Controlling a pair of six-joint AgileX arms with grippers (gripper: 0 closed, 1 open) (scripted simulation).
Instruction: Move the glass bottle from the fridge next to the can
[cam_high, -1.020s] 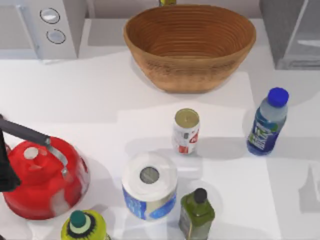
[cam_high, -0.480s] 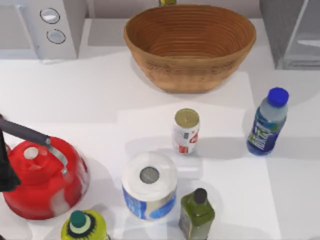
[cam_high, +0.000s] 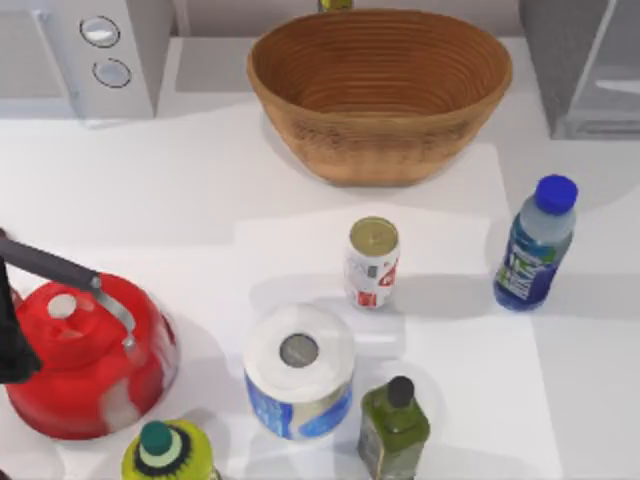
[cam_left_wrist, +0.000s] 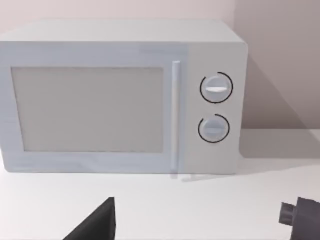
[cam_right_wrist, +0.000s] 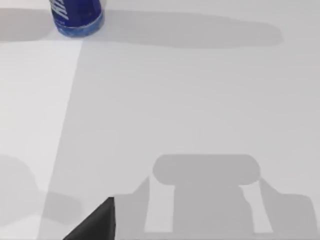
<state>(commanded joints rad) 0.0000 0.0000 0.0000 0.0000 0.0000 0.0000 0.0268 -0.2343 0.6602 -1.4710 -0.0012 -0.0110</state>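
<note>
- At the top view's far left edge, part of the dark left arm (cam_high: 12, 330) is seen beside a red round kettle (cam_high: 85, 360) with a dark handle; whether the left gripper's claw is wide or narrow cannot be told.
- At the back left, a grey box-shaped microwave (cam_high: 95, 55) with two round knobs is set on the white table (cam_high: 180, 200); it is faced squarely in the left wrist view (cam_left_wrist: 120, 97).
- At the front edge, a yellow-green bottle with a teal cap (cam_high: 165, 455) is placed just right of the kettle.
- A white paper roll with a blue wrap (cam_high: 298, 372) is stood upright near the middle front; a dark-green square bottle with a black cap (cam_high: 394, 425) is just beside it on the right.
- A brown woven oval basket (cam_high: 380, 90) is set at the back centre.
- The small white-and-red can with a dull gold top (cam_high: 372, 263) is stood upright in front of the basket.
- The slim clear-bluish glass bottle with a blue cap and blue label (cam_high: 535, 245) is stood upright on the table, right of the can and well apart from it, outside the fridge; its blue base is caught in the right wrist view (cam_right_wrist: 76, 15).
- The grey box-shaped fridge with a pale translucent door panel (cam_high: 585, 65) is placed at the back right corner.
- The right gripper's claw state cannot be told.
</note>
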